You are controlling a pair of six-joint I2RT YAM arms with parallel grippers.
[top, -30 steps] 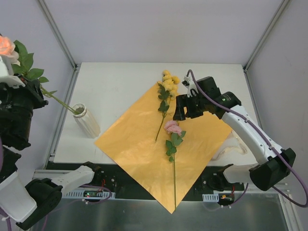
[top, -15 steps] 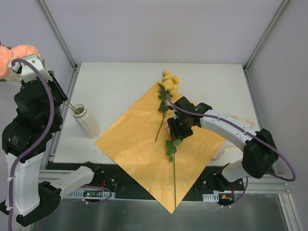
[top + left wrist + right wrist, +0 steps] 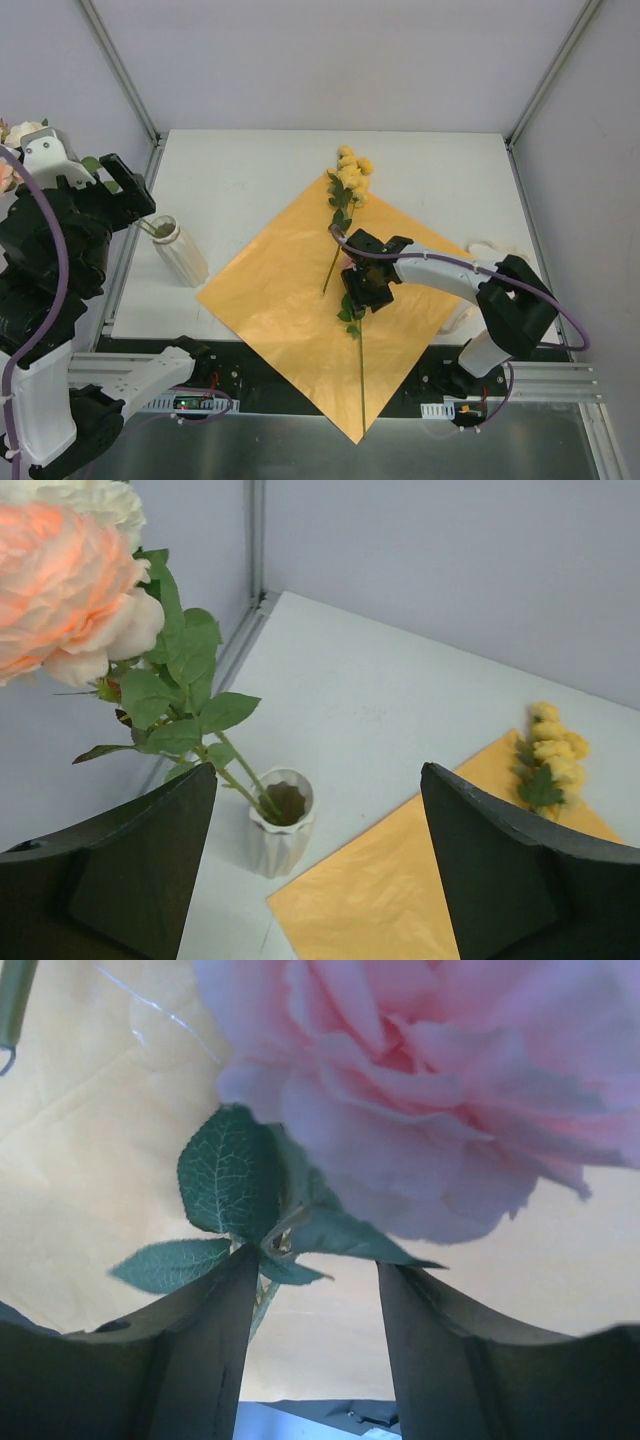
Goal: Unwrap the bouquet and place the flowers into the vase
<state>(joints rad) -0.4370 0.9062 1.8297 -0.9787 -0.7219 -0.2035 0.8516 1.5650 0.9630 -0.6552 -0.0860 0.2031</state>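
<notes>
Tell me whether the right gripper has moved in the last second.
Yes. The right gripper has shifted toward the near edge, away from the yellow flowers, down onto the pink rose on the orange paper.

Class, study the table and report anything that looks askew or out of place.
The orange paper lies cornerwise, and its near corner hangs off the table. The stem in the vase leans far left.

Pink rose (image 3: 420,1090) blurred, cropped at top — peach bloom (image 3: 50,590) cut off left, stems (image 3: 240,775) vanishing into vase (image 3: 282,830)
</notes>
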